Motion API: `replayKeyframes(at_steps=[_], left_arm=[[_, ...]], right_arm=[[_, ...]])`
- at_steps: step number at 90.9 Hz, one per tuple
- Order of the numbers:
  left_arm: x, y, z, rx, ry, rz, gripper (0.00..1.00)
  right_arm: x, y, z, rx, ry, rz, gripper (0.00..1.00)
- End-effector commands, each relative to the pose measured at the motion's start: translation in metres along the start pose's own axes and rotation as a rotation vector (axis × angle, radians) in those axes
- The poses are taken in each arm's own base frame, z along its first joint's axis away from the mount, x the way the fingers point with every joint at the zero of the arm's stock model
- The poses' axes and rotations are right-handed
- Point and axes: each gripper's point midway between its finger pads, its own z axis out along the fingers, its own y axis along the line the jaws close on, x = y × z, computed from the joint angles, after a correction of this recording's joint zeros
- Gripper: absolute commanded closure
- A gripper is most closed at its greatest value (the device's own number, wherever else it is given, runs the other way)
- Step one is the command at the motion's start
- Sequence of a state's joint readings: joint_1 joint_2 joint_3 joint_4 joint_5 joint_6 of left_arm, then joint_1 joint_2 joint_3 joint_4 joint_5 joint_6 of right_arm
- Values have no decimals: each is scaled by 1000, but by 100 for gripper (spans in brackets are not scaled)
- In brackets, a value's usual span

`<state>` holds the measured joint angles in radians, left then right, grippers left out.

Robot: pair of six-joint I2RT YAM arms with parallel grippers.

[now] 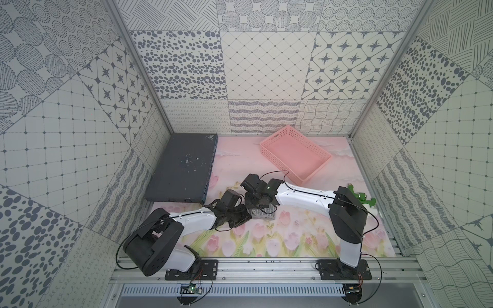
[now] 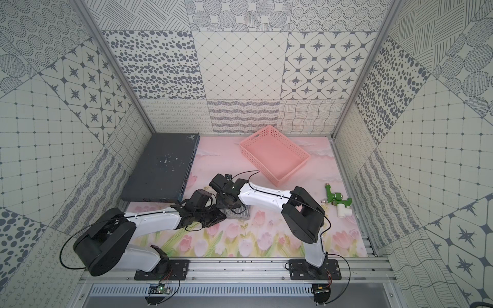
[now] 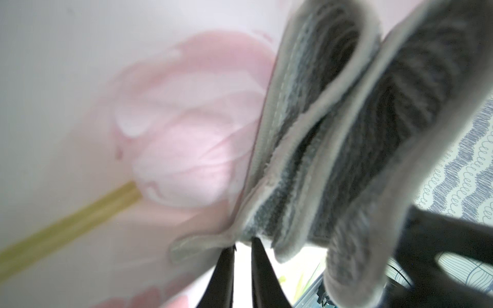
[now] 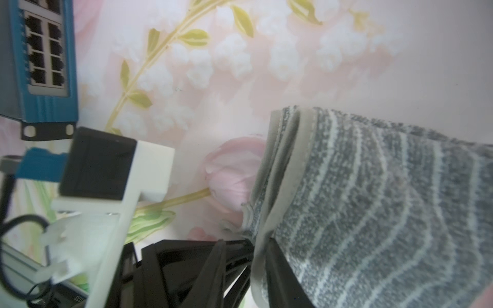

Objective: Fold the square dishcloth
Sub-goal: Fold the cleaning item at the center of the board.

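On the tulip-printed mat (image 1: 266, 240), the square dishcloth (image 1: 266, 215) lies folded in layers mid-table, my left claw (image 3: 244, 244) nearly together at its corner hem, my right claw (image 1: 260, 208) over it, whether either grips I cannot tell, the pink basket (image 1: 294, 157) well behind.

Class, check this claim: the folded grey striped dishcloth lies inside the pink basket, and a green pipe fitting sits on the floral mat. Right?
No. The dishcloth lies on the floral mat, outside the pink basket, between it and the arm bases; both top views show this. The green pipe fitting is on the mat.
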<state>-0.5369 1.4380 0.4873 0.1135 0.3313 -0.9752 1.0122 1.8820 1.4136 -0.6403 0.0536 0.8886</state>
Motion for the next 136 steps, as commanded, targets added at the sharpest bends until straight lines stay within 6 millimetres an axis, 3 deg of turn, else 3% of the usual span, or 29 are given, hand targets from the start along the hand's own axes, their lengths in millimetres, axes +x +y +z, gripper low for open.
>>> replayKeyframes(at_steps=[1, 25, 57, 70, 82, 108, 136], left_arm=[[-1, 5, 0, -10, -1, -21, 85], [-2, 2, -2, -2, -8, -20, 84], [-3, 2, -2, -2, -11, -25, 84], [-3, 0, -3, 5, -15, -22, 81], [-4, -3, -5, 14, -21, -21, 78], [-7, -11, -12, 32, -41, -16, 72], [-6, -10, -17, 27, -46, -15, 69]], right_arm=[[-9, 9, -12, -59, -40, 21, 69], [-2, 7, 0, -78, -13, 42, 73], [15, 4, 39, -102, 75, 85, 74], [16, 2, 43, -107, 84, 98, 74], [10, 5, 33, -128, 67, 88, 74], [-10, 25, -20, -234, -21, 42, 62], [-20, 23, -45, -260, -81, 43, 62]])
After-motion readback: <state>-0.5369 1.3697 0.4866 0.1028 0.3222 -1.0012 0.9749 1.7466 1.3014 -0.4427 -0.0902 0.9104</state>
